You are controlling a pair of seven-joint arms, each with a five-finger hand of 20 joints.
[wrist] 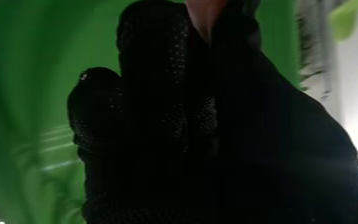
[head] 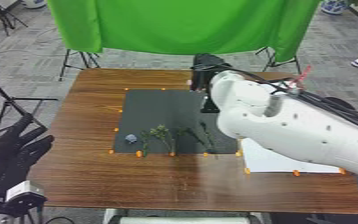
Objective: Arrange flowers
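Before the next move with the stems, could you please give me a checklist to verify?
1. Stems on the black mat: ok, near its edge closest to the robot.
2. Stems gathered in one bunch: not ok, they lie spread out.
3. Left hand away from stems: ok, open beyond the table's left side.
4. Right hand away from stems: ok, near the table's far edge.
5. Pinkish thing at right hand firmly held: cannot tell.
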